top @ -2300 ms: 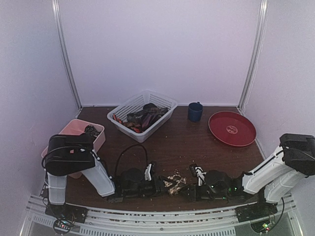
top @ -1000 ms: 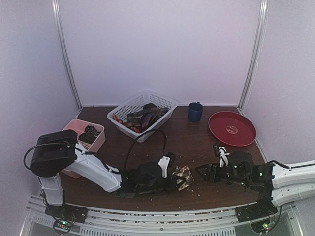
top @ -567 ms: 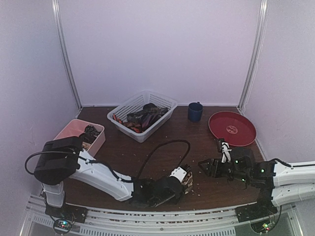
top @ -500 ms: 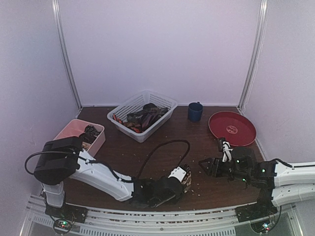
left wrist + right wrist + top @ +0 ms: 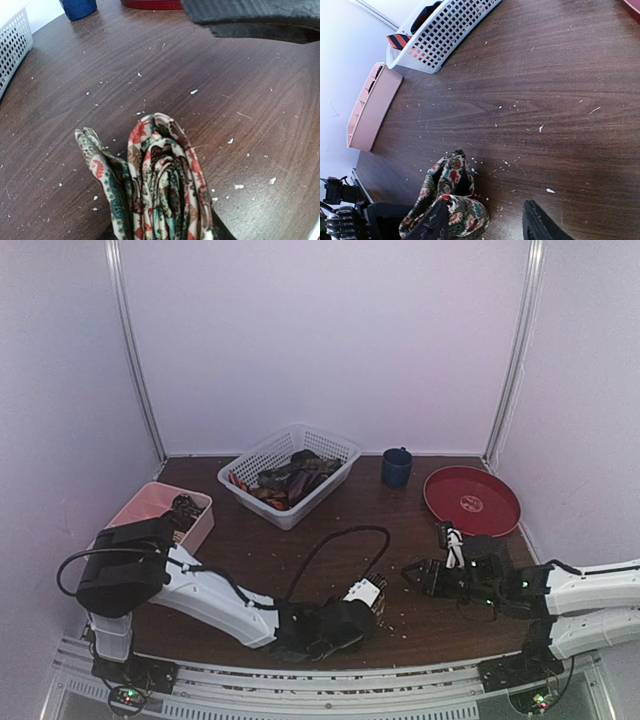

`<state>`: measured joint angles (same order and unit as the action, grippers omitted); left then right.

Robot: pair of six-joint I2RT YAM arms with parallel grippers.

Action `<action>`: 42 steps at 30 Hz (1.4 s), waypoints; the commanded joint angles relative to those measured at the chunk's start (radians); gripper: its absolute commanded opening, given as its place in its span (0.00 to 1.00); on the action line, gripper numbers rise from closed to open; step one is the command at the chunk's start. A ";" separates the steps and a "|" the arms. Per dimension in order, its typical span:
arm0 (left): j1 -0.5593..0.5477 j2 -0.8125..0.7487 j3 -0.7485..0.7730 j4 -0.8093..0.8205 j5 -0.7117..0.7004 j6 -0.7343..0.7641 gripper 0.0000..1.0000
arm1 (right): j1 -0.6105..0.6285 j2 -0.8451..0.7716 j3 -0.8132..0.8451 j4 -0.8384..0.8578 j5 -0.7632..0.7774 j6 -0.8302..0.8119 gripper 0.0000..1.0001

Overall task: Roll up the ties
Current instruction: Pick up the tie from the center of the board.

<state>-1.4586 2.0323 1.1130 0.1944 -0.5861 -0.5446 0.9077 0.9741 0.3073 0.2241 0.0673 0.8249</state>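
One tie [image 5: 165,185] is rolled, pinched in left fingers [image 5: 221,234]; right fingers [image 5: 535,222] gape empty beside it. Ties [image 5: 290,478] in the basket [image 5: 262,455] await rolling.

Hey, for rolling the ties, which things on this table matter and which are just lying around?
Job: patterned tie in the left claw; ties in the white basket; probably the pink tray.
Lying about: blue mug; red plate.

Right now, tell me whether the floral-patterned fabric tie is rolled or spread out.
Rolled: the floral-patterned fabric tie stands on edge as a tight spiral of layers, with one loose flap at its side.
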 commanded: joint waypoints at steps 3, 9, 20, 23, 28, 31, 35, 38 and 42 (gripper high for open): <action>0.006 0.032 0.027 -0.041 0.026 -0.031 0.45 | -0.006 0.087 -0.069 0.244 -0.109 0.124 0.44; 0.017 0.027 0.024 -0.043 0.046 -0.047 0.51 | -0.005 0.188 -0.068 0.327 -0.163 0.129 0.39; 0.056 0.014 0.011 -0.024 0.111 -0.061 0.64 | -0.004 0.277 -0.068 0.395 -0.182 0.124 0.33; 0.060 0.002 0.003 -0.014 0.116 -0.058 0.69 | -0.004 0.297 -0.065 0.403 -0.183 0.119 0.33; 0.086 -0.002 -0.001 -0.016 0.144 -0.065 0.73 | -0.003 0.326 -0.056 0.417 -0.193 0.114 0.32; 0.095 -0.003 0.004 -0.026 0.146 -0.058 0.75 | -0.004 0.332 -0.052 0.416 -0.192 0.113 0.32; 0.106 0.001 0.017 -0.029 0.157 -0.034 0.78 | -0.004 0.337 -0.049 0.417 -0.188 0.109 0.31; 0.113 0.008 0.035 -0.038 0.160 -0.016 0.78 | -0.004 0.352 -0.043 0.426 -0.189 0.105 0.31; 0.116 0.009 0.062 -0.046 0.167 0.022 0.78 | -0.003 0.378 -0.032 0.434 -0.192 0.102 0.31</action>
<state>-1.3533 2.0426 1.1305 0.1497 -0.4309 -0.5751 0.9070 1.3266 0.2451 0.6373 -0.1181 0.9432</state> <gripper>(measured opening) 0.780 0.309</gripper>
